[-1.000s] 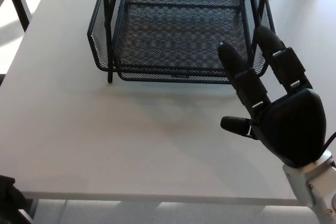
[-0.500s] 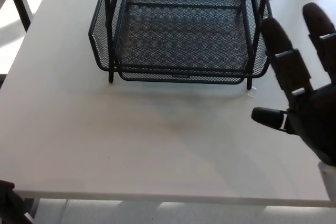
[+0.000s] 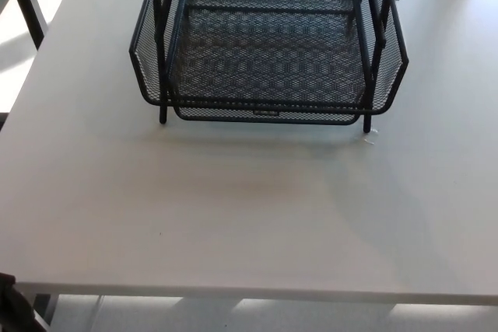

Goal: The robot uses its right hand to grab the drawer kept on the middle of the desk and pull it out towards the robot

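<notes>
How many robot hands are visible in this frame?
1. Part of the left hand shows at the bottom left corner; the black mesh drawer sits at the far middle of the white desk. The right hand is outside the picture.

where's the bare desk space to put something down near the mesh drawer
The widest bare patch runs from the mesh drawer's front rim down to the desk's near edge. Narrower strips flank the drawer left and right. A tiny scrap lies off its front right corner.

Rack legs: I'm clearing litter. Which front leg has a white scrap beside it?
The right front leg; a small white scrap lies by its foot. The left front leg has bare desk around it.
</notes>
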{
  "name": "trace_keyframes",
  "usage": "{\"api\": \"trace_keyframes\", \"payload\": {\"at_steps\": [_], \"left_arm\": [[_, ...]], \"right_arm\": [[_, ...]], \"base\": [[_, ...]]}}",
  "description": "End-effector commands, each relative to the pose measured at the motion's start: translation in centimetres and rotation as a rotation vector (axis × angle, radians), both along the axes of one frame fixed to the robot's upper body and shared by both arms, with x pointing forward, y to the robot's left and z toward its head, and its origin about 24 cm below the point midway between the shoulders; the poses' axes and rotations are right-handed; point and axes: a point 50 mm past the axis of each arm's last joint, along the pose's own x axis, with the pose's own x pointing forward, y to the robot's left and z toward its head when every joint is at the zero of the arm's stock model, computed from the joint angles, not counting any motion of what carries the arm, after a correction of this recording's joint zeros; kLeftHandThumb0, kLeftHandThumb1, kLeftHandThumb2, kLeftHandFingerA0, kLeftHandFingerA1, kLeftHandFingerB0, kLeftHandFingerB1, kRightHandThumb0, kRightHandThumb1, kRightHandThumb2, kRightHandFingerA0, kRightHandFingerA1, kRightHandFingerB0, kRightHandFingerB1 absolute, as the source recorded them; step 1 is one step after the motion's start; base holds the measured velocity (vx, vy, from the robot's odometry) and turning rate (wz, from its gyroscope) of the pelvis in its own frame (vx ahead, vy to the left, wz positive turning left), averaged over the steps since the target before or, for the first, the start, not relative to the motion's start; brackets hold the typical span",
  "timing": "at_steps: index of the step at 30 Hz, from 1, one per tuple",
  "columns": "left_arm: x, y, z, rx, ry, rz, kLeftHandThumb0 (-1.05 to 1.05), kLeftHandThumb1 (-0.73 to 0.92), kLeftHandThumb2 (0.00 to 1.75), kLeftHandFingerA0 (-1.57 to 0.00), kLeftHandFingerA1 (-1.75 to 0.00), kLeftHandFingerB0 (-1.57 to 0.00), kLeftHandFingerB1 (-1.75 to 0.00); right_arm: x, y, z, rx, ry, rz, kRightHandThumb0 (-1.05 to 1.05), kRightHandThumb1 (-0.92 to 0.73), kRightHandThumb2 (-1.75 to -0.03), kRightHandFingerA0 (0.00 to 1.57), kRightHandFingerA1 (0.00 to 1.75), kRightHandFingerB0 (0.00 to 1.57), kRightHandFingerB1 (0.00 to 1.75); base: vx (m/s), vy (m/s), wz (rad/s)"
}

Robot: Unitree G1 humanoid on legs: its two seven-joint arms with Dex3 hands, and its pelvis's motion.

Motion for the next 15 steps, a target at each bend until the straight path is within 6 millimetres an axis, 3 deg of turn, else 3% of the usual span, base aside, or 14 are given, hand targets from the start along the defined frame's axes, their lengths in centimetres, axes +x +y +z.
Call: {"api": "trace_keyframes", "payload": {"at_steps": [1,2,6,8,13,14,15], "left_arm": [[-0.2,0.4,0.3,0.01,-0.009,0.015,-0.34,0.57,0.58,-0.77,-0.78,-0.79,-0.55],[-0.2,0.4,0.3,0.011,-0.012,0.012,-0.35,0.58,0.58,-0.78,-0.8,-0.79,-0.55],[-0.1,0.5,0.4,0.013,-0.018,0.015,-0.36,0.59,0.58,-0.79,-0.81,-0.79,-0.55],[-0.1,0.6,0.3,0.015,-0.02,0.014,-0.37,0.59,0.58,-0.79,-0.82,-0.79,-0.56],[-0.1,0.6,0.3,0.014,-0.01,0.018,-0.36,0.58,0.58,-0.76,-0.79,-0.79,-0.56],[0.0,0.6,0.3,0.014,-0.007,0.023,-0.36,0.59,0.58,-0.77,-0.79,-0.79,-0.56],[0.0,0.6,0.3,0.016,-0.008,0.015,-0.34,0.58,0.57,-0.77,-0.8,-0.79,-0.55]], "right_arm": [[-3.6,-8.3,-1.2,0.056,0.019,-0.354,-1.05,-0.64,-1.01,0.0,0.13,0.0,0.15],[-4.4,-9.7,-2.0,0.09,0.045,-0.395,-1.05,-0.64,-1.0,0.0,0.16,0.0,0.17],[-5.1,-11.0,-2.9,0.093,0.055,-0.418,-1.05,-0.67,-1.03,0.0,0.18,0.0,0.16],[-6.1,-13.3,-5.2,0.094,0.07,-0.548,-1.05,-0.65,-1.0,0.0,0.08,0.0,0.12],[-7.4,-14.7,-7.5,0.162,0.118,-0.573,-0.99,-0.59,-0.91,0.0,0.02,0.0,0.13],[-7.6,-14.9,-8.1,0.19,0.145,-0.574,-0.78,-0.48,-0.78,0.0,0.1,0.0,0.2],[-8.1,-15.0,-8.9,0.197,0.167,-0.613,-0.83,-0.49,-0.9,0.0,0.19,0.0,0.26]], "base": [[0.0,0.0,0.0],[0.0,0.0,0.0],[0.0,0.0,0.0],[0.0,0.0,0.0],[0.0,0.0,0.0],[0.0,0.0,0.0],[0.0,0.0,0.0]]}}
